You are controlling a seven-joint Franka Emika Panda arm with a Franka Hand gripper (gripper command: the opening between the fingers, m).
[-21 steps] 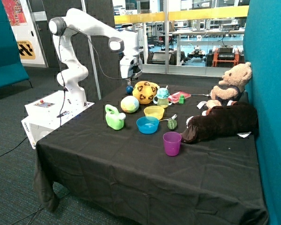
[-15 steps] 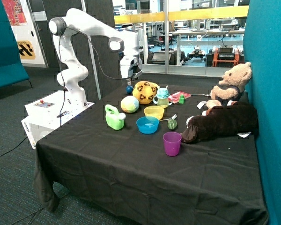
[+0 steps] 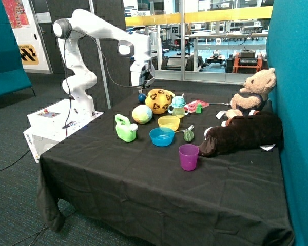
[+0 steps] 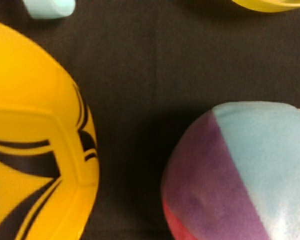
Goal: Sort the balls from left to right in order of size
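A: Balls, read across the black table (image 3: 143, 189) in the outside view: small blue ball (image 3: 141, 97) at the far edge; soft pastel ball (image 3: 142, 114) nearer the camera; yellow ball (image 3: 159, 101) with black markings behind it and just beside the blue one.

B: Gripper?

A: Gripper (image 3: 141, 84) hangs over the cloth between the yellow ball and the pastel ball, clear of both; whether the fingers are apart or together I cannot tell; nothing seen in its hold.

B: Wrist view?

A: Yellow ball (image 4: 35, 145) and pastel ball (image 4: 245, 175) fill it, with a strip of dark cloth between them; apart, not touching.

B: Other items?

A: Green watering can (image 3: 125, 128) beside the pastel ball; blue bowl (image 3: 161, 136); yellow bowl (image 3: 169, 122) behind it; sippy cup (image 3: 178, 106) next to the yellow ball; purple cup (image 3: 188, 157) nearest the camera; brown plush (image 3: 241, 134); teddy bear (image 3: 252, 95) at the far corner.
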